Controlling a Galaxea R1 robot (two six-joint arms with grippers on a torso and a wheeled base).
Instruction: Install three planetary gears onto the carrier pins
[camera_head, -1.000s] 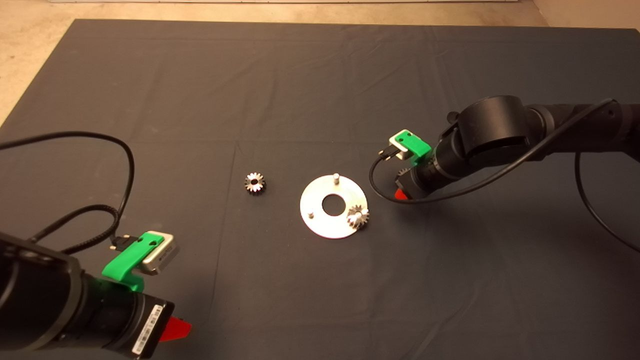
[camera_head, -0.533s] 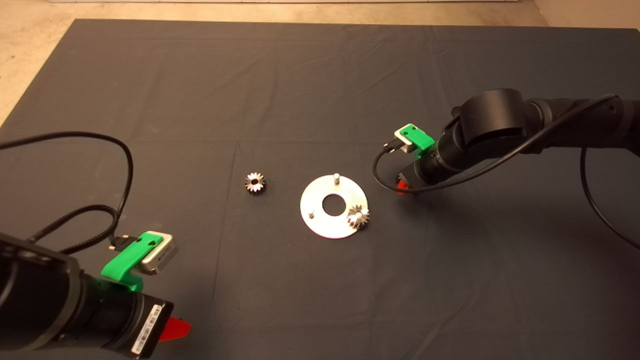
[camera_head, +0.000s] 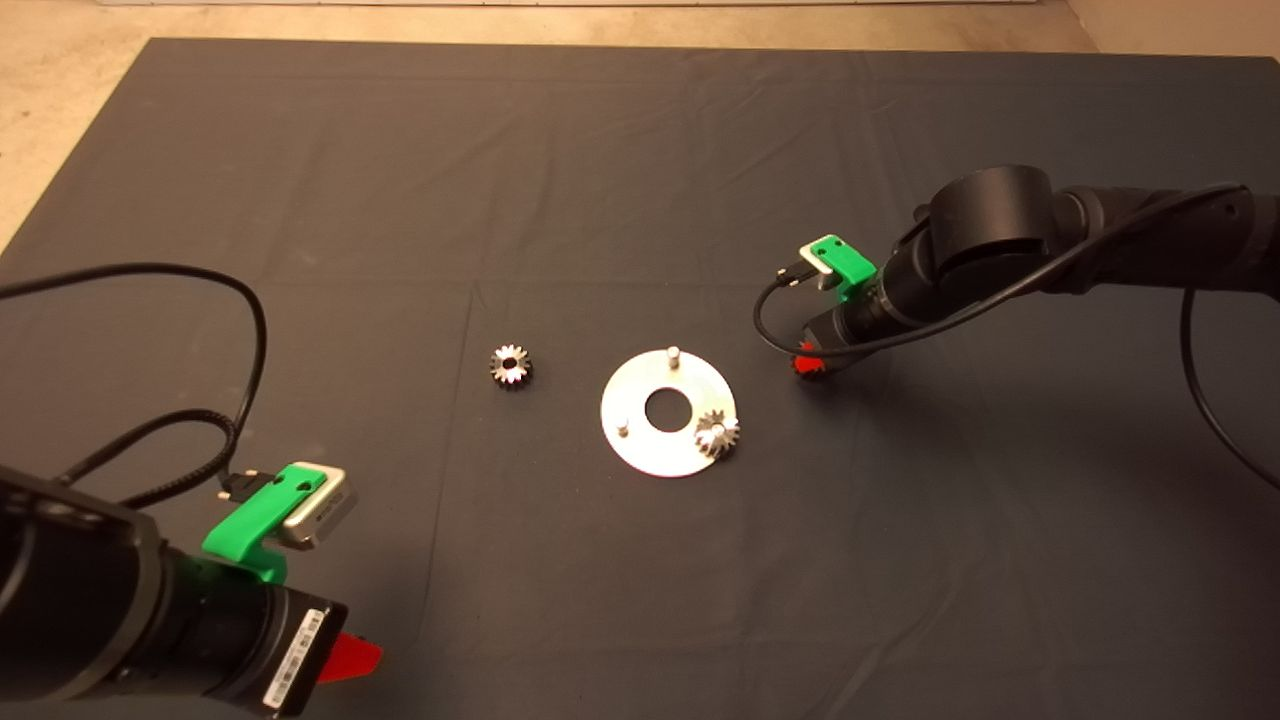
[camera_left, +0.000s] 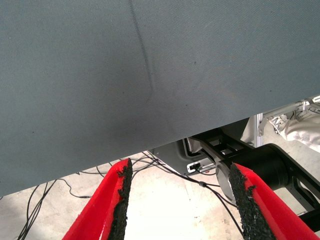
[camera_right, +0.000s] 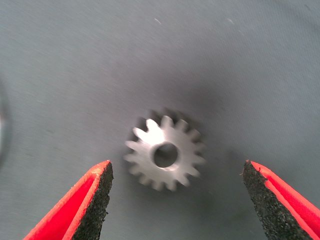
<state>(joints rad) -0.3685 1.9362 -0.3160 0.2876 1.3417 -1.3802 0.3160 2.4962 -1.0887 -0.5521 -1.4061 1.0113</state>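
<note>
The silver disc (camera_head: 640, 446) lies mid-mat with two bare carrier pins (camera_head: 673, 353) (camera_head: 622, 429) showing. One planetary gear (camera_head: 717, 435) sits over the disc's near right edge. A second gear (camera_head: 510, 366) lies loose on the mat left of the disc. My right gripper (camera_head: 808, 362) hangs low just right of the disc, open. In the right wrist view a third gear (camera_right: 165, 155) lies flat on the mat between the spread fingers of that gripper (camera_right: 177, 170), touching neither pad. The head view hides this gear under the gripper.
My left gripper (camera_head: 350, 658) waits at the mat's near left corner, open (camera_left: 181, 170), looking past the mat's edge at cables and a frame on the floor. A black cable (camera_head: 200, 420) loops above the mat beside it.
The right arm has drawn slightly back and to the right, and its gripper has sunk closer to the mat over the third gear. The left arm, disc and other gears stay put.
</note>
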